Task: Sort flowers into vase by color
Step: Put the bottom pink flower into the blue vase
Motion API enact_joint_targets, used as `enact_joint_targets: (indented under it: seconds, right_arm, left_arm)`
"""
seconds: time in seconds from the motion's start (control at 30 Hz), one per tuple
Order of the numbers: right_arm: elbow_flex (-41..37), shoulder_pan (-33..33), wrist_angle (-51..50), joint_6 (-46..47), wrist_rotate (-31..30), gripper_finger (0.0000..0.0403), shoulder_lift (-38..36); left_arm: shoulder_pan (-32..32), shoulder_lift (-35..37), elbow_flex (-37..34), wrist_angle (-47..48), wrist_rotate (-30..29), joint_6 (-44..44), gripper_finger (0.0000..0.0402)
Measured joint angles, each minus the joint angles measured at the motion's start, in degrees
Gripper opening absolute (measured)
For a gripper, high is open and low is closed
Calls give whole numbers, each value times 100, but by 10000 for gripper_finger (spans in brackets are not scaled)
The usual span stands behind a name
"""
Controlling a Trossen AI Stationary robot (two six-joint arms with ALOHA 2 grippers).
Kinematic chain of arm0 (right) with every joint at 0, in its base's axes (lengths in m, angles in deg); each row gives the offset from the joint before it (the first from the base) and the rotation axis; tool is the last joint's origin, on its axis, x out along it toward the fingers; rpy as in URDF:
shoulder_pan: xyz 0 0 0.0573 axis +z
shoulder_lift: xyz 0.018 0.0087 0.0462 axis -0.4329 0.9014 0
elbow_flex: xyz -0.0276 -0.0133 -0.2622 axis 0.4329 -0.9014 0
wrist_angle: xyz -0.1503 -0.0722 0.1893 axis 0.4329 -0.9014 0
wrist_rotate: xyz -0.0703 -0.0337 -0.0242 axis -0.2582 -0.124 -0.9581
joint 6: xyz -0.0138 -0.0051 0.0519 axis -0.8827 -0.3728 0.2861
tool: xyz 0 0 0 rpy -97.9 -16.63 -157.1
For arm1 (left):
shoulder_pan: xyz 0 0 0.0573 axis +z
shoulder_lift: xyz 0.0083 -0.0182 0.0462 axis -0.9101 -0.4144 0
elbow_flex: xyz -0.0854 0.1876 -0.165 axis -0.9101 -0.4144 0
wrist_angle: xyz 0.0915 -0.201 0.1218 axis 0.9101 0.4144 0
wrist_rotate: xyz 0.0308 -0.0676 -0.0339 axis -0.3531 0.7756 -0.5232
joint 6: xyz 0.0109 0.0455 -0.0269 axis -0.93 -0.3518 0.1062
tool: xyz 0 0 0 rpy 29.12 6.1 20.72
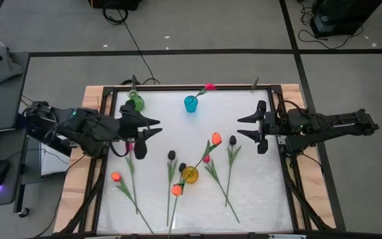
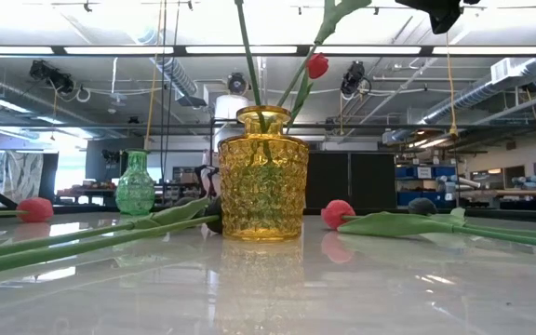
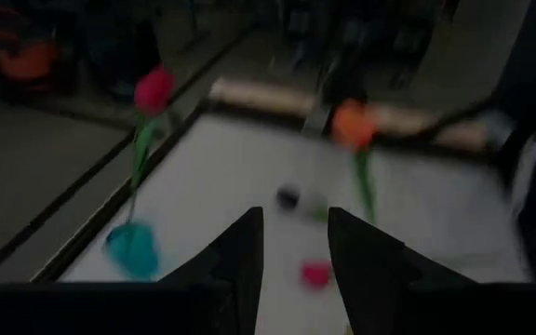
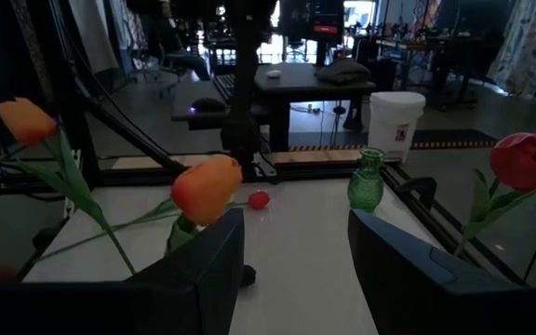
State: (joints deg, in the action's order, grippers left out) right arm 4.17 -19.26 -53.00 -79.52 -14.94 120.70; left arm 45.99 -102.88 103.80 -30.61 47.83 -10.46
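Three small vases stand on the white table: a green one [image 1: 136, 103], a blue one [image 1: 190, 103] holding a pink-red tulip [image 1: 209, 87], and a yellow one [image 1: 190, 174] with an orange tulip [image 1: 215, 138] leaning out of it. Several tulips lie flat on the table, among them black ones [image 1: 171, 155] [image 1: 233, 141], a pink one [image 1: 206, 159] and an orange one [image 1: 116, 177]. My left gripper [image 1: 155, 127] hovers open right of the green vase, above a pink bud [image 1: 130, 146]. My right gripper [image 1: 241, 126] hovers open by the right edge, facing away from it.
A wooden and black frame [image 1: 105, 89] borders the table. Free room lies between the two grippers, in front of the blue vase. In the low view the yellow vase [image 2: 262, 173] stands in the middle, with stems and leaves [image 2: 408, 223] lying on either side.
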Motion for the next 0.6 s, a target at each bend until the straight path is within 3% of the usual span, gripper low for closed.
enact_joint_targets:
  seconds: [0.17, 0.27, 0.37, 0.47, 0.6]
  right_arm:
    - [0, 0, 10, 1, 2, 203, 0]
    - [0, 0, 16, 2, 2, 203, 0]
    - [0, 0, 62, 2, 0, 203, 1]
    - [0, 1, 86, 1, 2, 203, 2]
    - [0, 0, 113, 2, 1, 203, 2]
  left_arm:
    - [-55, -62, -1, 1594, -633, 1688, 128]
    - [-322, -144, -4, 2682, -1252, 3201, 128]
    - [-711, -228, -4, 3434, -1513, 4259, 128]
    - [-1119, -388, -4, 3806, -1641, 4675, 128]
    - [-1474, -632, -4, 3784, -1679, 4266, 128]
